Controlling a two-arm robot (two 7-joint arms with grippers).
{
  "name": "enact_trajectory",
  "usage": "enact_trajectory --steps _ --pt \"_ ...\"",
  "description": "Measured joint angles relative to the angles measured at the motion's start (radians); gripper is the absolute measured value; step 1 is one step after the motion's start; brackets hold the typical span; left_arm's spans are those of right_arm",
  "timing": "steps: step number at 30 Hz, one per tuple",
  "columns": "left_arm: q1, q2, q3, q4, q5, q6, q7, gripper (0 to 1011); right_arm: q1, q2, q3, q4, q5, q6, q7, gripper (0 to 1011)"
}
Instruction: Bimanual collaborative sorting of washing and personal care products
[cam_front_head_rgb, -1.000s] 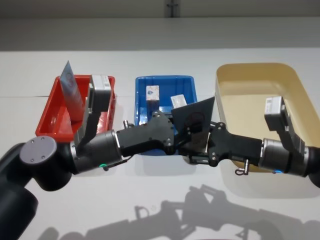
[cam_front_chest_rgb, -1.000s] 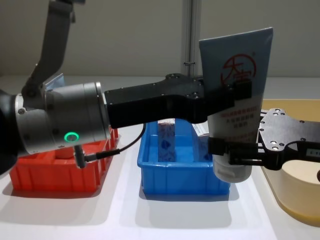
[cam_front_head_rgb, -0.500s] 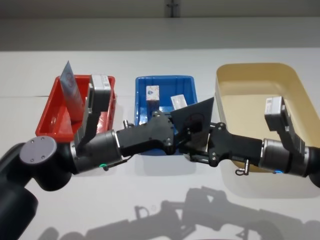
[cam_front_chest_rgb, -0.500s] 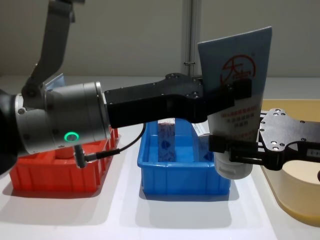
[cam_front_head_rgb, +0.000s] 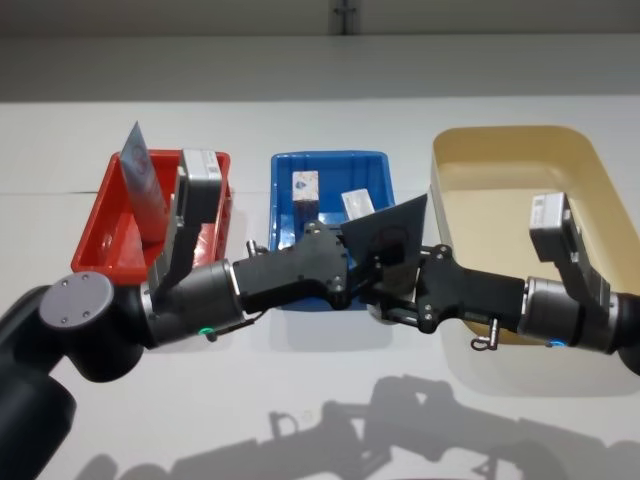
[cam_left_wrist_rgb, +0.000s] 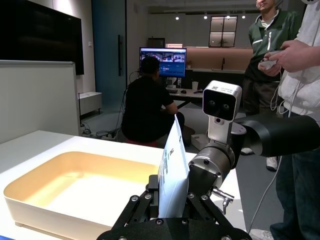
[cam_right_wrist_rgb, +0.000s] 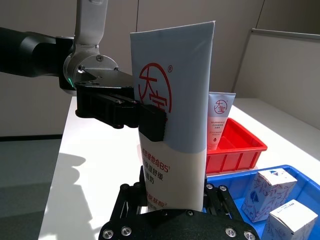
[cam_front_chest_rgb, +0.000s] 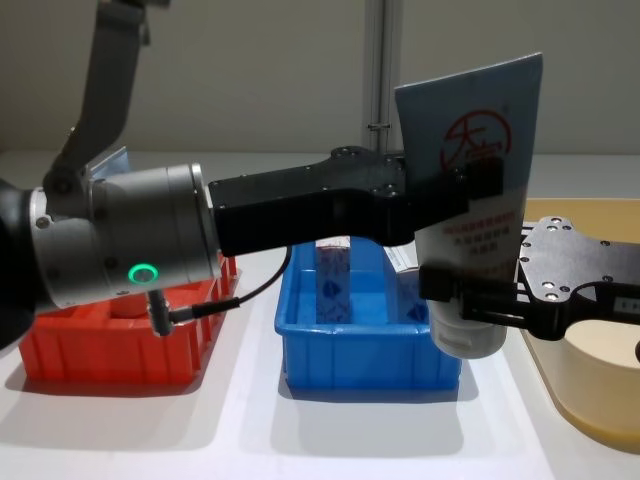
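Pale-blue squeeze tube (cam_front_chest_rgb: 468, 110), cap down, at 4 o'clock of blue tub (cam_front_head_rgb: 330, 156): left gripper (cam_front_chest_rgb: 472, 190) clamps its middle, right gripper (cam_front_chest_rgb: 465, 305) its base. Opposed pulls could crease or drop it.

Squeeze tube (cam_right_wrist_rgb: 172, 75): upright, red logo facing my wrist.
My right gripper (cam_right_wrist_rgb: 175, 192): clamps its lower end.
My left gripper (cam_right_wrist_rgb: 152, 121): grips it mid-body.
Behind: second tube (cam_right_wrist_rgb: 218, 120) in red tub (cam_right_wrist_rgb: 235, 155); cartons (cam_right_wrist_rgb: 270, 192) in blue tub (cam_right_wrist_rgb: 240, 172).

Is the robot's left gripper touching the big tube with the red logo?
Touching. The right wrist view shows the left gripper pressing a black finger against the squeeze tube beside its red logo; the right gripper clamps it lower down.
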Motion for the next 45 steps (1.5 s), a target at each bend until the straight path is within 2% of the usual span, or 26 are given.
enact_trajectory --steps 13,26,30,34,36,43,45 --pt "0.000 0.000 0.000 0.000 0.000 0.000 0.000 222 0.000 0.000 0.000 0.000 0.000 0.000 0.000 476" --pt "0.000 0.000 0.000 0.000 0.000 0.000 0.000 222 0.000 0.000 0.000 0.000 0.000 0.000 0.000 476" --pt "0.000 0.000 0.000 0.000 0.000 0.000 -0.001 288 0.000 0.000 0.000 0.000 0.000 0.000 -0.001 475" --pt "0.000 0.000 0.000 0.000 0.000 0.000 -0.001 443 0.000 0.000 0.000 0.000 0.000 0.000 -0.001 475" --pt "0.000 0.000 0.000 0.000 0.000 0.000 -0.001 474 0.000 0.000 0.000 0.000 0.000 0.000 -0.001 475" --pt "0.000 0.000 0.000 0.000 0.000 0.000 -0.001 719 0.000 0.000 0.000 0.000 0.000 0.000 -0.001 475" --pt "0.000 0.000 0.000 0.000 0.000 0.000 -0.001 755 0.000 0.000 0.000 0.000 0.000 0.000 -0.001 475"
